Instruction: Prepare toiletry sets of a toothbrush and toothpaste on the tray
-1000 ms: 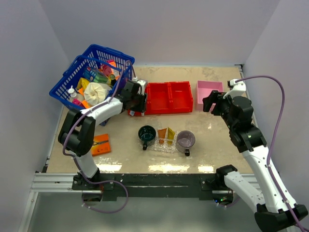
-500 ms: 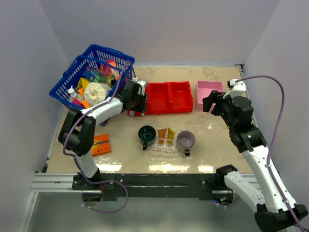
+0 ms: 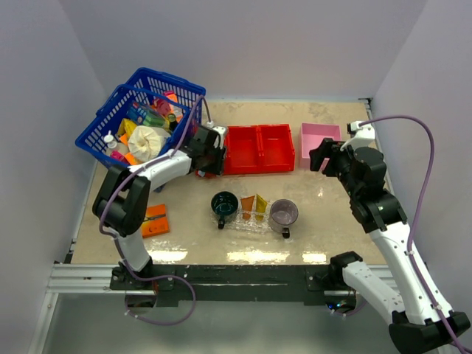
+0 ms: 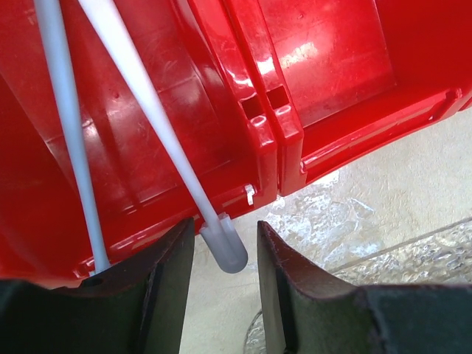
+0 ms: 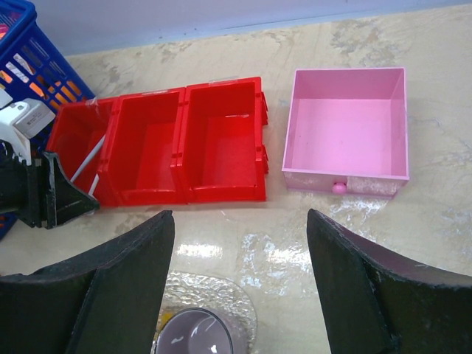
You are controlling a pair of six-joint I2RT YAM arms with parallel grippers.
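Close to the desk's near edge, the clear tray (image 3: 254,224) sits between a dark green mug (image 3: 224,205) and a purple mug (image 3: 283,214). It holds the orange tube (image 3: 248,203) and the yellow-orange tube (image 3: 261,207) side by side but no brush, so I judge the job about half done, with both brushes left to bring over. An orange flat pack (image 3: 155,220) lies near the left edge. Farther back, the red bin (image 5: 221,193) keeps one white toothbrush (image 4: 70,133) and a second toothbrush (image 4: 147,96) in its left compartment; the other two compartments look empty. The left gripper (image 4: 225,228) stands part-open astride the second toothbrush's rounded end, small gaps either side, not clamped. The right gripper (image 5: 240,217) hangs wide open and empty before the empty pink box (image 5: 346,177). A blue basket (image 3: 96,133) of assorted bottles fills the far left corner.
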